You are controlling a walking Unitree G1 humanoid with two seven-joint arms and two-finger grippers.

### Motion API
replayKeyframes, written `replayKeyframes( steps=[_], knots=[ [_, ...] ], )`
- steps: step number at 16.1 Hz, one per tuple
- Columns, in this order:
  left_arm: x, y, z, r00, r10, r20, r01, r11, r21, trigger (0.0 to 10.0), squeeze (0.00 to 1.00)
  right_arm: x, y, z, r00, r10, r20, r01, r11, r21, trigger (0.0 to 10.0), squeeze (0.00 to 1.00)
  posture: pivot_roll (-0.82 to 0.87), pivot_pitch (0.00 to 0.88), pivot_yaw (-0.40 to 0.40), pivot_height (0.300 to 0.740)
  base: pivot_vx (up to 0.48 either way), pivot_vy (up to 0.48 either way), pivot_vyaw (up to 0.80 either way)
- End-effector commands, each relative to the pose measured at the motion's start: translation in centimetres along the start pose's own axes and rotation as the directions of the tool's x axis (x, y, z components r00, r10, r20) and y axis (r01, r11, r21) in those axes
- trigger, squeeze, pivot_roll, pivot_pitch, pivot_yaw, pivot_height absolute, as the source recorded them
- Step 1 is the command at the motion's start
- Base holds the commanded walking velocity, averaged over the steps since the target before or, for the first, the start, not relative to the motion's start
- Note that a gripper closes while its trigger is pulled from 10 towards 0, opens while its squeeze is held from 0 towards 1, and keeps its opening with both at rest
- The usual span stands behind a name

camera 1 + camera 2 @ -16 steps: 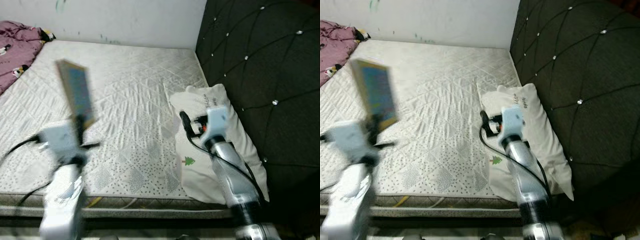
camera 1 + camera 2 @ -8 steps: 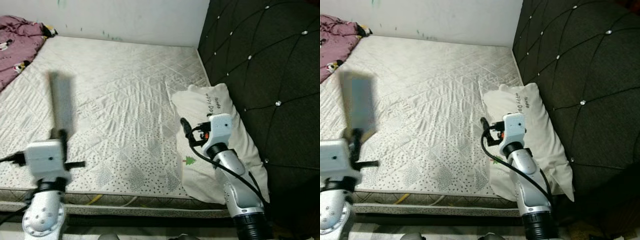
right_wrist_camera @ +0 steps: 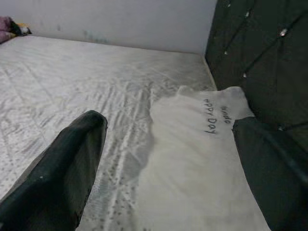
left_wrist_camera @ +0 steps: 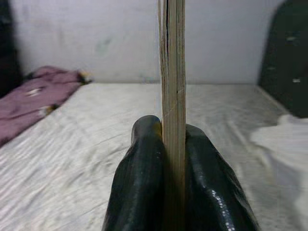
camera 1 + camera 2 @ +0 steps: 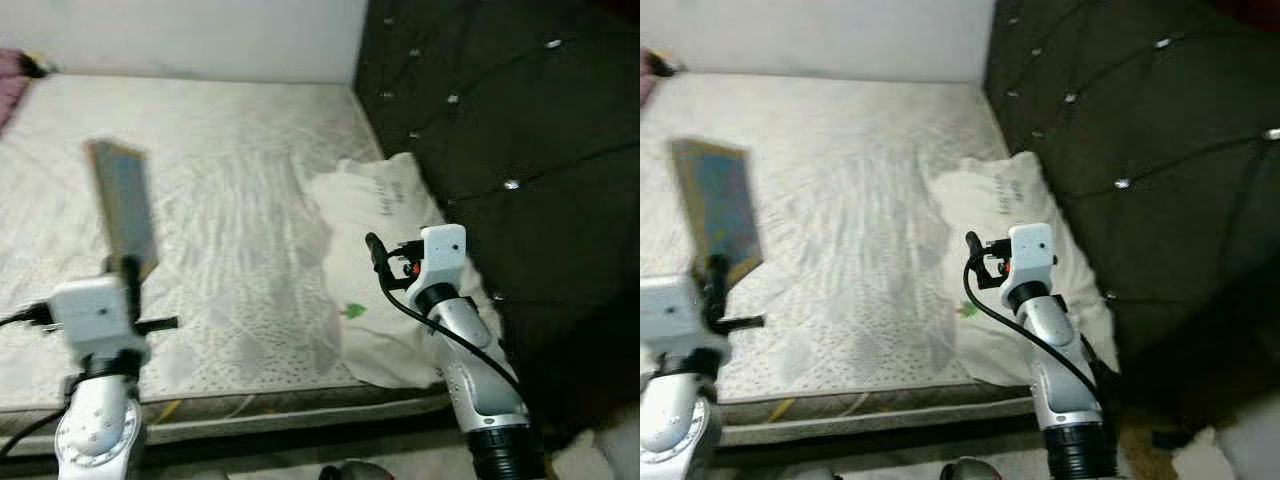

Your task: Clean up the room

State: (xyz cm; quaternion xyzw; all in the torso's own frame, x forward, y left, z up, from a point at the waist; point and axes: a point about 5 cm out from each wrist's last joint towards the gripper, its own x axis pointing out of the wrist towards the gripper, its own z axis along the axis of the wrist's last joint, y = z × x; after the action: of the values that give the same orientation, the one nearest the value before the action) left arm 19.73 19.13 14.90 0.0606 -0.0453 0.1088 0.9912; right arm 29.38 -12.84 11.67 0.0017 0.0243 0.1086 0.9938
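Observation:
My left gripper (image 5: 130, 268) is shut on the lower edge of a thin flat book (image 5: 122, 208) and holds it upright above the near left part of the mattress (image 5: 230, 170). In the left wrist view the book (image 4: 172, 72) is edge-on, clamped between both black fingers (image 4: 144, 163). My right gripper (image 5: 377, 258) is open, with nothing between its fingers, over the white pillow (image 5: 372, 215). The right wrist view has the pillow (image 3: 202, 144) with printed lettering lying between the spread fingers (image 3: 72, 163).
A dark tufted headboard (image 5: 490, 110) rises along the bed's right side, right behind the pillow. A white wall (image 5: 190, 35) closes the far side. A crumpled purple blanket (image 4: 43, 86) lies at the mattress's far left corner. The bed's front edge (image 5: 260, 405) is just below my arms.
The camera has swung to the right, so the bed and pillow shifted left in the picture. The left gripper still holds the book upright; the right gripper stays open.

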Motion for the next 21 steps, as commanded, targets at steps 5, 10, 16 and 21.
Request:
replayKeyframes(
  steps=[5, 10, 16, 21],
  knots=[
    [-0.18, 0.96, 0.25, 0.998, 0.056, 0.007, -0.056, 0.998, 0.021, 10.0, 0.0, -0.54, -0.84, 0.4, 0.999, -0.053, 0.01, 0.053, 0.999, 0.006, 10.0, 0.0, 0.1, 0.027, -0.048, 0.74, 0.0, 0.0, 0.0],
    [0.17, 0.61, 0.2, 0.999, 0.046, 0.004, -0.046, 0.999, 0.025, 10.0, 0.0, -0.18, -0.21, 0.69, 1.0, -0.009, 0.023, 0.008, 1.0, 0.009, 10.0, 0.0, 0.1, 0.027, -0.063, 0.74, 0.0, 0.0, 0.0],
    [0.29, 0.52, 0.13, 0.998, 0.059, 0.0, -0.059, 0.997, 0.04, 10.0, 0.0, -0.01, -0.01, 0.79, 1.0, 0.011, 0.024, -0.012, 1.0, 0.008, 10.0, 0.0, 0.1, 0.032, -0.066, 0.74, 0.0, 0.0, 0.0],
    [0.43, 0.42, 0.13, 0.998, 0.067, -0.003, -0.067, 0.997, 0.032, 10.0, 0.0, 0.06, 0.0, 0.79, 1.0, 0.021, 0.021, -0.021, 1.0, 0.009, 10.0, 0.0, 0.1, 0.036, -0.07, 0.74, 0.0, 0.0, 0.0]
  ],
)
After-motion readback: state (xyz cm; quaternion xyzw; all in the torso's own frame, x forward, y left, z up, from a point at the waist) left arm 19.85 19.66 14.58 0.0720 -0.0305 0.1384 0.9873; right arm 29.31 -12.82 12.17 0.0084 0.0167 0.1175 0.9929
